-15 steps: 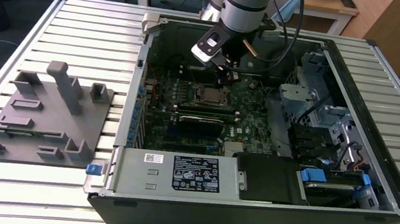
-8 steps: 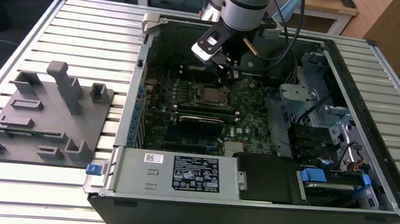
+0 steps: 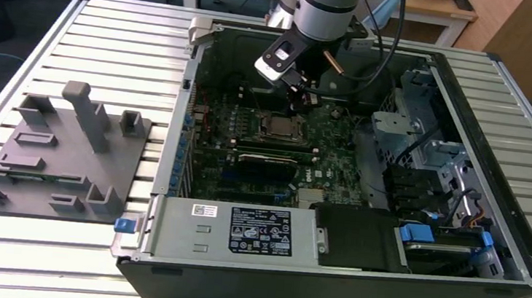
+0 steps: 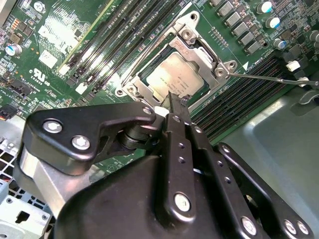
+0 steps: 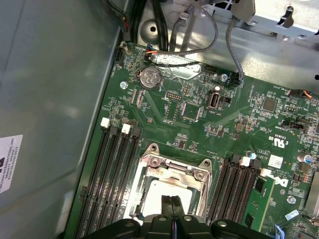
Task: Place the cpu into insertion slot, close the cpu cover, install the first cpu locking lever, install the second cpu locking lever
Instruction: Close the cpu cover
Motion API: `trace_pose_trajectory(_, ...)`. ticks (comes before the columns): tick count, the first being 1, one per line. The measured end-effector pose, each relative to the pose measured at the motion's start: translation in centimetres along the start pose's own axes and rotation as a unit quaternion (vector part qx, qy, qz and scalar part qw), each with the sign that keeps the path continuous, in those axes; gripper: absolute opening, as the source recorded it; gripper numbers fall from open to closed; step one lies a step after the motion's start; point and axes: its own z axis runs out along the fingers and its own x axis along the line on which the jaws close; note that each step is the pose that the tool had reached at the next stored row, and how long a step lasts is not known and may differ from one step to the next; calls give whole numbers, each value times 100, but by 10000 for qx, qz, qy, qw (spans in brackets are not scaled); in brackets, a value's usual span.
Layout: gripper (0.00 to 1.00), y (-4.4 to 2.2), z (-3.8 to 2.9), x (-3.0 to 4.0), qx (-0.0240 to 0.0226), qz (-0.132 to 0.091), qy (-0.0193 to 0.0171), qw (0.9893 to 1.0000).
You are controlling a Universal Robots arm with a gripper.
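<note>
The cpu (image 4: 174, 77) lies flat in the insertion slot (image 5: 149, 158) on the green board, its dull silver top facing up. The silvery cpu cover (image 4: 134, 84) is down around it, with the chip showing through the cut-out. My gripper (image 4: 172, 102) is shut and holds nothing. Its black fingertips (image 5: 172, 201) hang just over the socket's edge, and I cannot tell whether they touch it. A thin metal locking lever (image 4: 269, 78) sticks out from one socket corner across the memory slots. In the exterior view my gripper (image 3: 300, 102) reaches down into the open case, just above the socket (image 3: 278, 127).
Long black memory slots (image 5: 117, 184) flank the socket on both sides. The grey case wall (image 5: 50, 99) rises close by, and cables (image 5: 234, 50) hang at the board's far end. A grey fixture plate (image 3: 60, 158) lies on the slatted table at the exterior view's left.
</note>
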Motion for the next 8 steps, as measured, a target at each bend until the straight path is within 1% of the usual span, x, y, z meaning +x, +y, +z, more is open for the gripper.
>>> trace_pose_trajectory(4, 10, 0, 0, 0, 0, -18, 0, 10000)
trace_pose_trajectory(8, 10, 0, 0, 0, 4, -216, -4, 9998)
